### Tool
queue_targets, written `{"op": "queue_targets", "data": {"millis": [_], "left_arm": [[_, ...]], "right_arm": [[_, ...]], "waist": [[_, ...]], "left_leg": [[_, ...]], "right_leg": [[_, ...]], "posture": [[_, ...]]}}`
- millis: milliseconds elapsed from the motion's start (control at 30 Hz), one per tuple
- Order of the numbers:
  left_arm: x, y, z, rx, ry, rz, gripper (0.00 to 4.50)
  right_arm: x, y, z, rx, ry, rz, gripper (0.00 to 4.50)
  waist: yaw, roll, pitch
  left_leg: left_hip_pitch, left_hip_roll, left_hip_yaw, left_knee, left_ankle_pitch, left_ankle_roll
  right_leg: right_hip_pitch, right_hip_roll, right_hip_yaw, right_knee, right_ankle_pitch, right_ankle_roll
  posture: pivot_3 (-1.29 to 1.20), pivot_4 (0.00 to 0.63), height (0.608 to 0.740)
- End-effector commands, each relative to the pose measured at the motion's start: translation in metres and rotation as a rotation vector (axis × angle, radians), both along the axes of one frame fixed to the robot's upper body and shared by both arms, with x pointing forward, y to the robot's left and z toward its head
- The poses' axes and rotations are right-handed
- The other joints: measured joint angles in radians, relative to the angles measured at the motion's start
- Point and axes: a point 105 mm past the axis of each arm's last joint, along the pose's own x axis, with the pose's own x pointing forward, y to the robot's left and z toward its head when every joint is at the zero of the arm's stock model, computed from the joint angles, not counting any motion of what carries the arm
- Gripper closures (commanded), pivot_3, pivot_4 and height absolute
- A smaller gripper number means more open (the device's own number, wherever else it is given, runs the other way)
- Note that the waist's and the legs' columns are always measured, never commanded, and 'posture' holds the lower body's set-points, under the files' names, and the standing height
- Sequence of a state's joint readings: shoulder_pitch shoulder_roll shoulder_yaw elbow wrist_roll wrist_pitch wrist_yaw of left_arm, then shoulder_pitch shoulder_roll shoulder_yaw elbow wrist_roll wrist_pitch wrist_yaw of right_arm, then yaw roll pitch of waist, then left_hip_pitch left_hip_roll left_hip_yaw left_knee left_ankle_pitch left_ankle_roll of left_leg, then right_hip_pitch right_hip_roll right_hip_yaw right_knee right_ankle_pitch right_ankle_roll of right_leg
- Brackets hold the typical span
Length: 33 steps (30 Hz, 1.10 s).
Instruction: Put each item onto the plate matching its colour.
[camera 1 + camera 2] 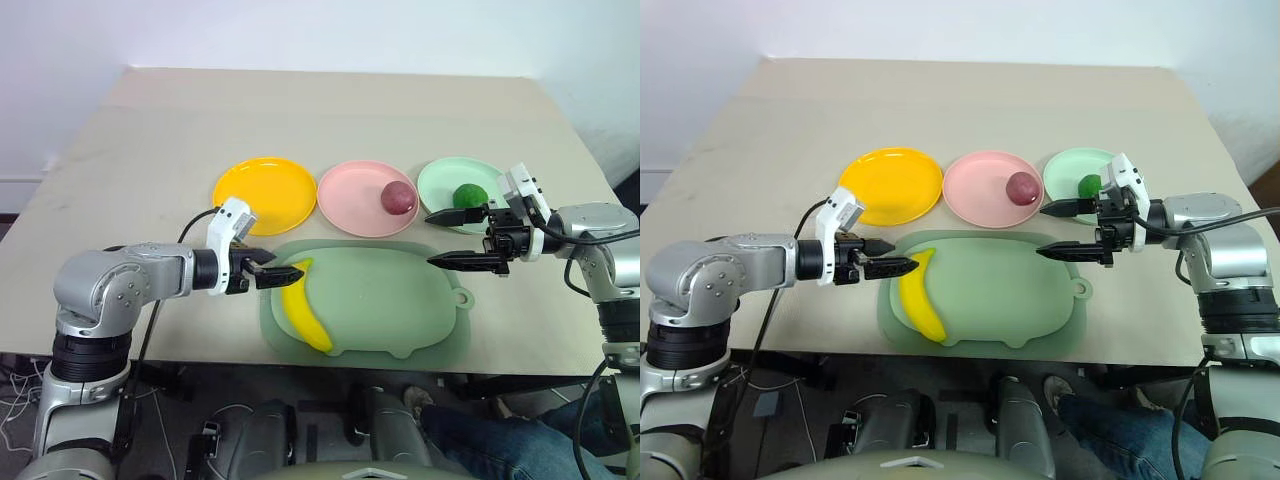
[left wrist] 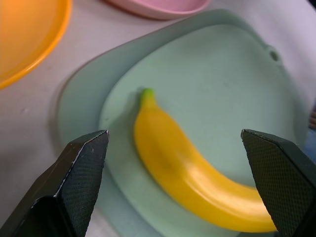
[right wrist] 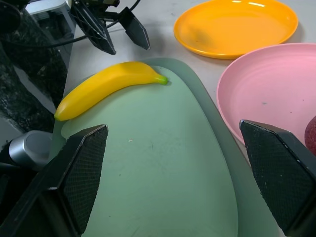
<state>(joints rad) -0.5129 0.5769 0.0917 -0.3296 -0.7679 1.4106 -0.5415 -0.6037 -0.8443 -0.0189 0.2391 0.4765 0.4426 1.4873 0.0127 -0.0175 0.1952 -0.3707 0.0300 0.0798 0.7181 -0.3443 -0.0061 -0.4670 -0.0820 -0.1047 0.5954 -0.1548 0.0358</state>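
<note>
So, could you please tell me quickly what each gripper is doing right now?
Left gripper: open, empty, by the banana.
Right gripper: open, empty.

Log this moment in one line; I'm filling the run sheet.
left gripper: open by banana | right gripper: open | yellow plate: empty

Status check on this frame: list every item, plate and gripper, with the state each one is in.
banana: lying on the mat, not on any plate
reddish-purple fruit: on the pink plate
green fruit: on the mint plate
yellow plate: empty
left gripper: open, empty, beside the banana
right gripper: open, empty
</note>
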Motion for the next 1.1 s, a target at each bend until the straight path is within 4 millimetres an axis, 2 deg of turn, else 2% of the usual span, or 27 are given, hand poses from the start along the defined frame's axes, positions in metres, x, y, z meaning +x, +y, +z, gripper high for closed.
{"op": "queue_targets", "data": {"millis": [33,100,400,667,900,967,1100], "left_arm": [[0.007,0.003,-0.001,0.073,-0.061,0.072,0.0],[0.01,0.003,-0.006,0.086,-0.044,0.099,0.0],[0.009,-0.007,-0.003,0.036,-0.032,0.079,0.0],[0.011,-0.005,-0.004,0.118,-0.034,0.086,0.0],[0.0,-0.021,-0.022,0.093,0.14,0.035,0.0],[-0.006,-0.024,-0.022,0.112,0.151,-0.016,0.0],[-0.005,-0.019,-0.015,0.069,0.239,-0.071,0.0]], "right_arm": [[0.002,-0.001,0.016,0.021,-0.066,-0.01,0.01],[0.003,-0.001,0.017,0.025,-0.068,-0.014,0.01],[0.008,-0.001,0.018,0.026,-0.07,-0.029,0.01],[0.011,-0.002,0.017,0.026,-0.075,-0.05,0.01],[0.012,-0.003,0.013,0.014,-0.081,-0.064,0.01],[0.013,-0.004,0.013,0.017,-0.081,-0.071,0.01],[0.014,-0.004,0.012,0.003,-0.087,-0.072,0.01]], "waist": [[0.0,0.0,0.0],[0.001,0.0,0.0],[0.0,0.0,0.0],[0.001,0.0,0.0],[0.002,0.0,0.0],[0.001,0.0,0.0],[0.0,0.0,0.0]], "left_leg": [[0.0,0.0,0.0,0.0,0.0,0.0],[0.0,0.0,0.0,0.0,0.0,0.0],[0.0,0.0,0.0,0.0,0.0,0.0],[0.0,0.0,0.0,0.0,0.0,0.0],[0.001,0.0,0.0,0.0,0.0,0.0],[0.002,0.0,0.0,0.0,0.0,0.0],[0.003,0.0,-0.001,-0.001,0.0,0.0]], "right_leg": [[0.0,0.0,0.0,0.0,0.0,0.0],[0.0,0.0,0.0,0.0,0.0,0.0],[0.0,0.0,0.0,0.0,0.0,0.0],[0.0,0.0,0.0,0.0,0.0,0.0],[0.002,0.0,0.0,0.0,0.0,0.0],[0.002,0.0,0.0,0.0,0.0,0.0],[0.002,0.0,0.0,0.0,0.0,0.0]], "posture": [[0.0,0.15,0.74],[0.0,0.15,0.74],[0.0,0.15,0.74],[0.0,0.15,0.74],[0.0,0.15,0.74],[0.0,0.15,0.74],[0.0,0.15,0.74]]}}
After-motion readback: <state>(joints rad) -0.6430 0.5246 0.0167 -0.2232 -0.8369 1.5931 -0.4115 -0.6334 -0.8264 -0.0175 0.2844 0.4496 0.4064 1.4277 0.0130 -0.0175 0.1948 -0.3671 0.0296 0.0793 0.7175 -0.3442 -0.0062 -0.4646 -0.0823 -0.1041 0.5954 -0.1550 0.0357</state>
